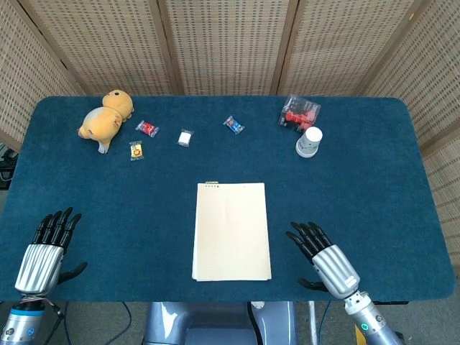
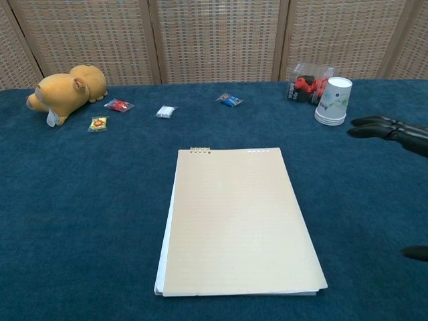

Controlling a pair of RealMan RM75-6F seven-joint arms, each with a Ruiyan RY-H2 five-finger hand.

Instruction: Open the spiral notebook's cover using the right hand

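The spiral notebook [image 1: 231,231] lies shut in the middle of the table, its tan cover up and its binding at the far edge; the chest view shows the notebook [image 2: 235,219] filling the centre. My right hand [image 1: 325,260] hovers open just right of the notebook's near right corner, fingers stretched forward, not touching it. In the chest view only the right hand [image 2: 393,131] fingertips enter from the right edge. My left hand [image 1: 46,251] rests open at the near left of the table, far from the notebook.
Along the far side lie a yellow plush toy [image 1: 106,119], several small wrapped candies [image 1: 185,137], a red toy in a clear pack [image 1: 300,113] and a stack of white paper cups [image 1: 309,141]. The blue cloth table [image 1: 374,180] ends close behind both hands.
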